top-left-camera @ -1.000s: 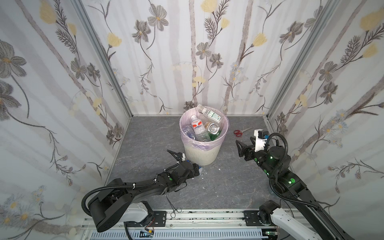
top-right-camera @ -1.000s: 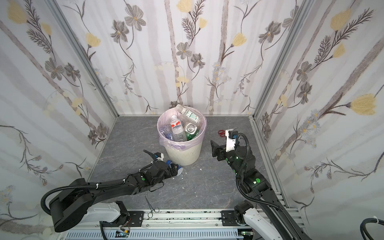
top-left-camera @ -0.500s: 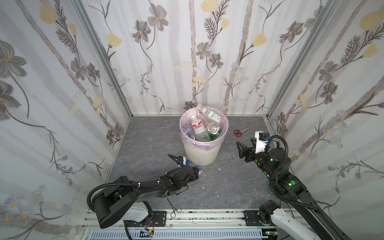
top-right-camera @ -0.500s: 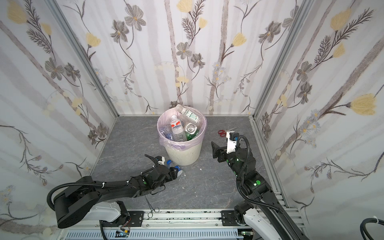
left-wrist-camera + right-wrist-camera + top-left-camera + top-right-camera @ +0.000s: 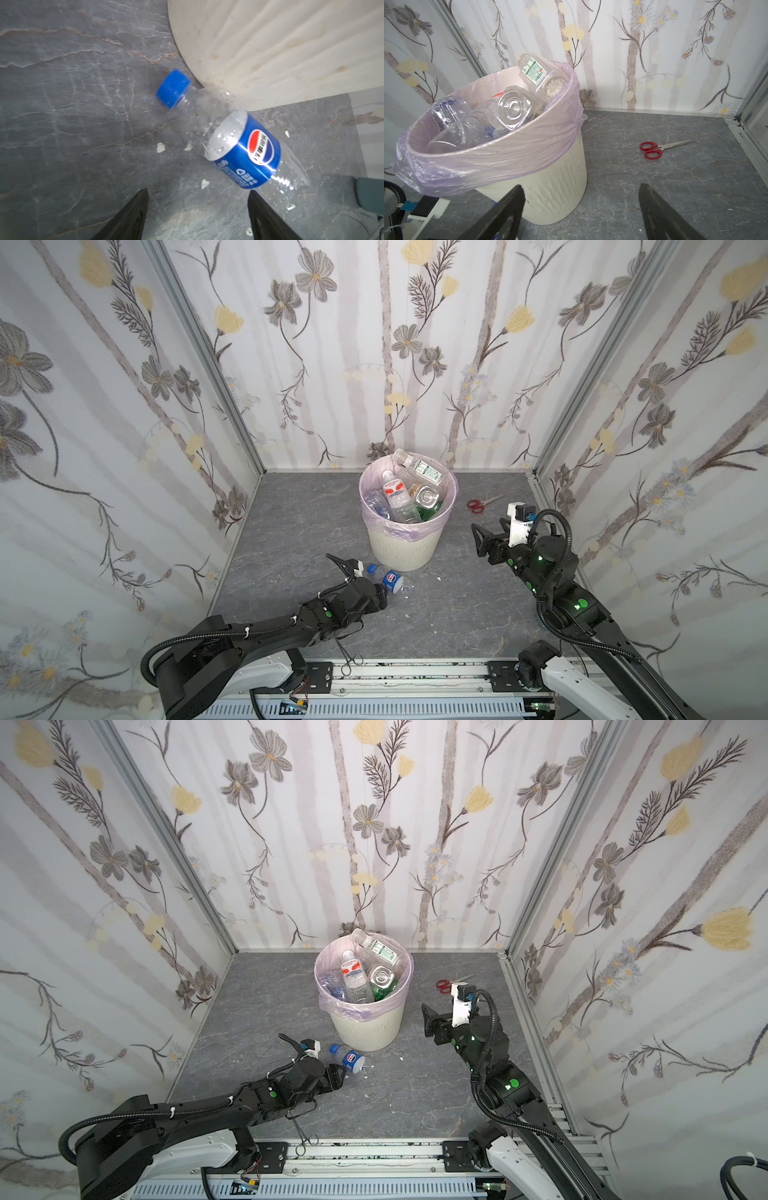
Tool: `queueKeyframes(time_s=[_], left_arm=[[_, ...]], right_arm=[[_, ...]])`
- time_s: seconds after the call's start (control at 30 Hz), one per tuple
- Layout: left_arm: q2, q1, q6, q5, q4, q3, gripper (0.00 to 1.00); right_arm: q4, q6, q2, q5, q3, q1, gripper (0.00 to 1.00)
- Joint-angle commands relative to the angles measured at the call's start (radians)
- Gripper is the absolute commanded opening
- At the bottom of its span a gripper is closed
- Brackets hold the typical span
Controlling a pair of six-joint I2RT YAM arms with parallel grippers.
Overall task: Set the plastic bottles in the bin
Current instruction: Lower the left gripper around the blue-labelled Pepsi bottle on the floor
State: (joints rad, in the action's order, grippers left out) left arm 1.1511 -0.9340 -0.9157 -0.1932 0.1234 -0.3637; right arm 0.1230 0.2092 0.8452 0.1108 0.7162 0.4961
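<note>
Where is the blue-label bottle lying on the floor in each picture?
A top view: blue-label bottle lying on the floor, just in front of the bin.
A top view: same spot.
Left wrist view: beside the bin's base, ahead of the left gripper.
Right wrist view: not clearly visible.
Shared landmark: the bin.

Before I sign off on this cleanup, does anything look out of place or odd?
A blue-labelled bottle lies on its side beside the bin, not in it, with white flecks around it. The scissors and forceps lie loose too.
</note>
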Motion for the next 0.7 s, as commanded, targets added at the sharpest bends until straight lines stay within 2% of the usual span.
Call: queueKeyframes(time_s=[0.0,0.17,0.37,0.67], left_arm=[[0.017,-0.002,0.012,0.047,0.049,-0.039,0.82],[0.093,-0.002,-0.069,0.078,0.189,-0.044,0.8],[0.202,-0.021,-0.139,0.033,0.239,-0.063,0.8],[0.232,-0.022,-0.17,-0.044,0.255,-0.072,0.84]], right_arm=[[-0.049,0.017,0.005,-0.002,-0.007,0.0,0.86],[-0.051,0.024,0.003,-0.005,-0.012,-0.001,0.87],[-0.047,0.024,-0.012,-0.002,-0.019,-0.001,0.86],[-0.052,0.031,-0.014,-0.015,-0.03,-0.003,0.87]])
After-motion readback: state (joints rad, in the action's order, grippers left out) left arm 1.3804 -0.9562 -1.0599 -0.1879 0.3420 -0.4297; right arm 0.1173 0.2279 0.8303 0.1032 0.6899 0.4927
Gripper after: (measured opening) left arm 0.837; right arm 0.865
